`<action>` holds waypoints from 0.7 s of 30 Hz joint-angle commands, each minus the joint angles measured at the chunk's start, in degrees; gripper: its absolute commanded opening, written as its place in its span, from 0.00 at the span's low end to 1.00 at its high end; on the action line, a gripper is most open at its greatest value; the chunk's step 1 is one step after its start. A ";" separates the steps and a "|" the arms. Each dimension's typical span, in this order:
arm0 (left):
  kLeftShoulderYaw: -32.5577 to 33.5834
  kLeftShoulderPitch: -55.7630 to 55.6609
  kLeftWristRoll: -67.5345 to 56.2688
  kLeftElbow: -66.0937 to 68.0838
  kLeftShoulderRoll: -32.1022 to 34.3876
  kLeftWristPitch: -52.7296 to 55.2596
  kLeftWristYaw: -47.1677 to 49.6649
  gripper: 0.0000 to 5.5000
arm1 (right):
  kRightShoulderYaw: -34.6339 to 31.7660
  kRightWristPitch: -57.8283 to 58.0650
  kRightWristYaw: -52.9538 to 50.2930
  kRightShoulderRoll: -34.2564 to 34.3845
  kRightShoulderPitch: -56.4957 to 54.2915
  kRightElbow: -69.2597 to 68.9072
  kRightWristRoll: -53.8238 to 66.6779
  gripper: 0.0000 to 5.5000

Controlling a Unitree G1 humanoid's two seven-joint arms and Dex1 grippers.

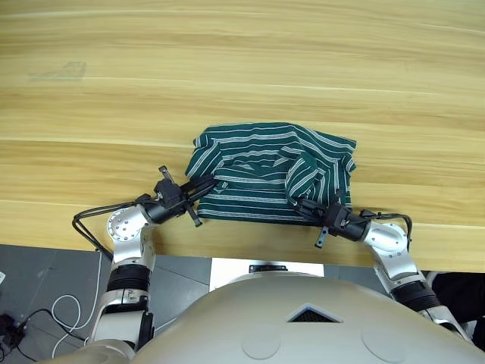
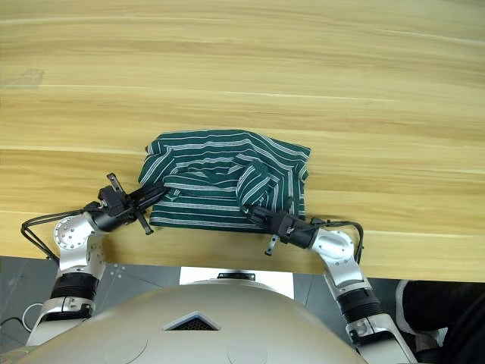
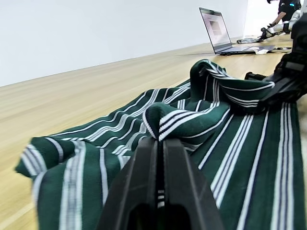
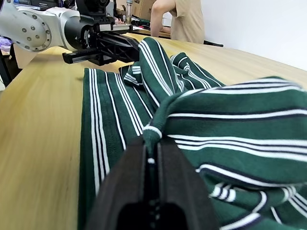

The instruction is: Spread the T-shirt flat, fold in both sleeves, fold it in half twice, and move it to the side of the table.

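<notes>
The dark green T-shirt [image 1: 254,155] with white stripes lies bunched on the wooden table [image 1: 227,61], close to its front edge. My left gripper [image 1: 211,182] is at the shirt's left side, shut on a raised fold of fabric [image 3: 165,122]. At the shirt's near right corner, my right gripper [image 1: 298,202] is shut on another lifted fold [image 4: 158,120]. The cloth between the two grippers is rumpled, and a hump of fabric [image 1: 303,171] stands up on the right. Sleeves and collar cannot be made out.
The table's front edge [image 1: 250,246] runs just behind both grippers. Bare wood stretches far beyond and to both sides of the shirt. An open laptop [image 3: 218,31] sits on the table far off to my right.
</notes>
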 commanded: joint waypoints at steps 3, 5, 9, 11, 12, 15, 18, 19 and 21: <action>0.55 0.12 -0.56 -1.51 0.44 0.86 0.23 0.00 | -2.16 1.49 0.34 -2.33 0.04 -0.23 0.42 0.00; 0.51 0.12 -0.61 -1.69 0.36 0.98 0.27 0.00 | -2.82 1.43 0.42 -2.83 0.08 -0.39 0.60 0.00; 0.38 0.03 -0.81 -1.70 -0.06 1.16 0.32 0.00 | -5.25 2.54 1.75 -3.73 -0.81 -2.47 4.82 0.00; 0.17 -0.02 -0.88 -1.81 -0.36 1.19 0.35 0.00 | -5.60 3.86 2.59 -3.38 -0.99 -4.32 7.15 0.00; 0.11 -0.10 -0.95 -1.76 -0.53 1.16 0.30 0.00 | -6.09 4.56 2.91 -3.13 -1.23 -5.09 8.78 0.00; 0.42 -0.78 -1.78 -1.52 -1.08 1.22 -0.11 0.00 | -9.19 6.32 3.41 -2.32 -3.04 -5.46 14.02 0.00; 1.29 -1.54 -5.82 -3.51 -2.21 3.17 -1.14 0.00 | -13.17 7.52 3.94 -1.61 -6.37 -3.57 18.17 0.00; 1.46 -1.76 -7.05 -4.08 -2.62 3.71 -1.55 0.00 | -13.99 7.35 4.19 -1.42 -7.48 -2.53 18.32 0.00; 1.71 -2.20 -8.26 -4.64 -3.20 4.33 -2.17 0.00 | -15.33 6.83 5.09 -1.41 -9.35 -0.46 17.95 0.00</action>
